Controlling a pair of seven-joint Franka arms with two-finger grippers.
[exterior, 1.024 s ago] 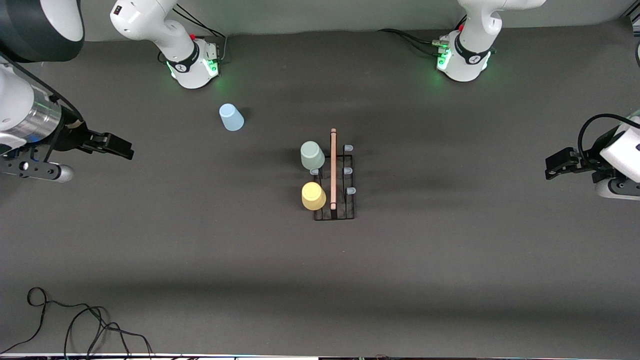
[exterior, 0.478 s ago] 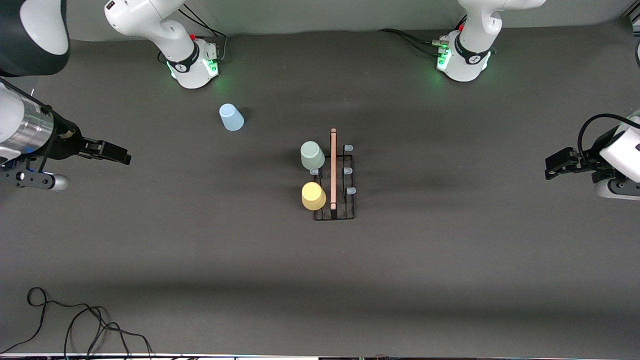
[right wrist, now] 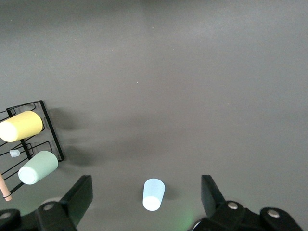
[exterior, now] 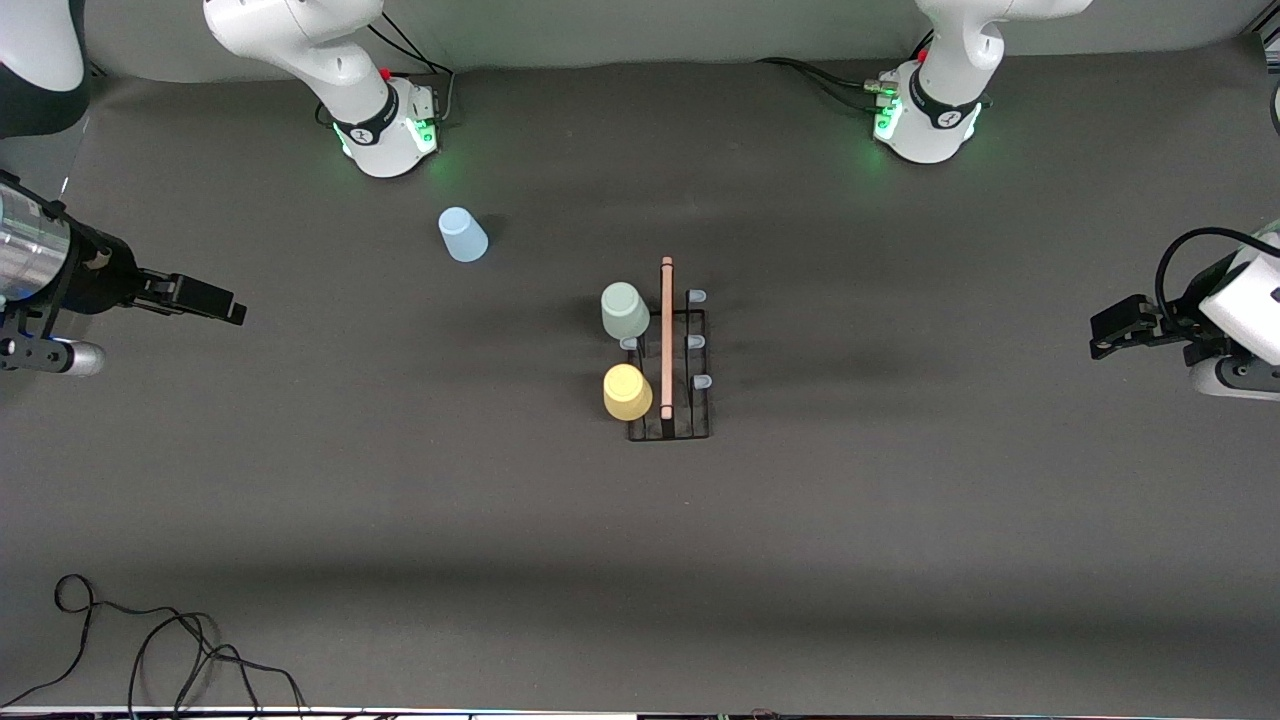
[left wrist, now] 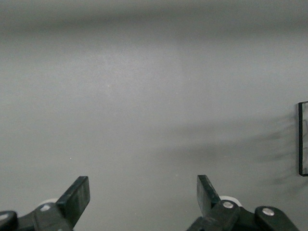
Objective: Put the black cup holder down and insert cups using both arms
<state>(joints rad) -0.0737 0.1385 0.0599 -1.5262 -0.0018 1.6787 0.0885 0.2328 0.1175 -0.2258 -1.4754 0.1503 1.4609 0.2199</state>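
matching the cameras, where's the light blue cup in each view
Front view: light blue cup alone on the table, toward the right arm's end.
Left wrist view: not in it.
Right wrist view: cup between the open claw fingers.
Shared landmark: black cup holder.

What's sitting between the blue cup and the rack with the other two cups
Nothing: in the front view only bare table mat separates the light blue cup from the black cup holder.

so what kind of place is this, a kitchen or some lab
Most likely a robotics lab bench, not a kitchen: two white arms bolted to a dark mat-covered table, loose cables at its edge, and only a black cup holder with cups.
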